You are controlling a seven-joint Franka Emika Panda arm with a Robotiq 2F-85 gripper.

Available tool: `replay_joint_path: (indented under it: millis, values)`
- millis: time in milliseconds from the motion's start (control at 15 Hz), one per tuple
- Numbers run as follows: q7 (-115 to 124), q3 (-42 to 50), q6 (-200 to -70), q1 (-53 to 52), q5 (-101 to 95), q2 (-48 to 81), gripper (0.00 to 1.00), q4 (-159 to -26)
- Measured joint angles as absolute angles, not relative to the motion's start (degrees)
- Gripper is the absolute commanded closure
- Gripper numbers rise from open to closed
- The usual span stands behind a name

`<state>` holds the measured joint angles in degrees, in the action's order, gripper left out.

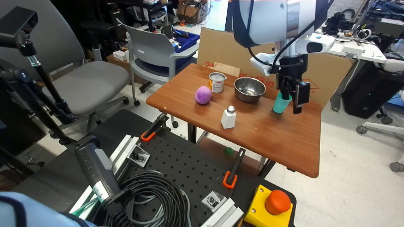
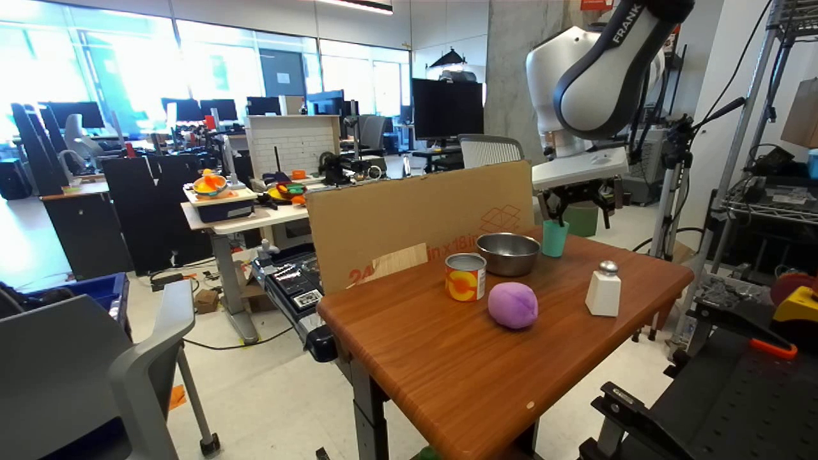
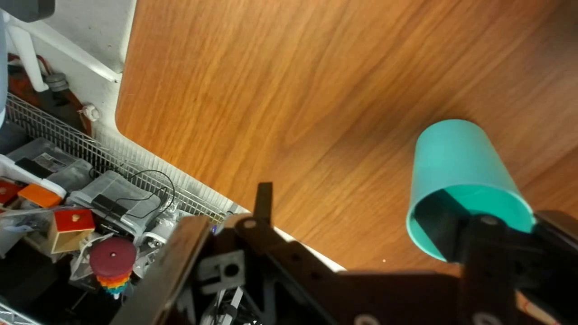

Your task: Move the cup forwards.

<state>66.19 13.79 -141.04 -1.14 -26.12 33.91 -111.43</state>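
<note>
The teal-green cup [image 1: 279,105] stands upright on the brown table [image 1: 284,142], by the cardboard side. It also shows in an exterior view [image 2: 554,239] and at the right of the wrist view [image 3: 456,155]. My gripper [image 1: 292,102] is open above the cup. In the wrist view, one finger of the gripper [image 3: 351,210] reaches into the cup's mouth. The other finger is outside the cup, well to the left, over the table near its edge. The cup's wall lies between the fingers and neither finger is closed on it. Part of the cup's rim is hidden by the gripper.
A metal bowl [image 1: 249,94] stands close beside the cup. A white shaker [image 1: 228,118], a purple ball [image 1: 203,95] and a can [image 1: 217,82] stand further along the table. A cardboard sheet [image 2: 422,214] stands behind the table's edge.
</note>
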Motion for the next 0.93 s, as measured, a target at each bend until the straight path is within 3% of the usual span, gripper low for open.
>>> replay_joint_path:
  millis: [467, 933]
  values:
    - [66.6, 17.6, -144.7, -4.7, -28.4, 33.9, 1.00, -112.7]
    - [69.9, 21.7, -150.2, -7.4, -33.8, 33.6, 0.99, -113.0]
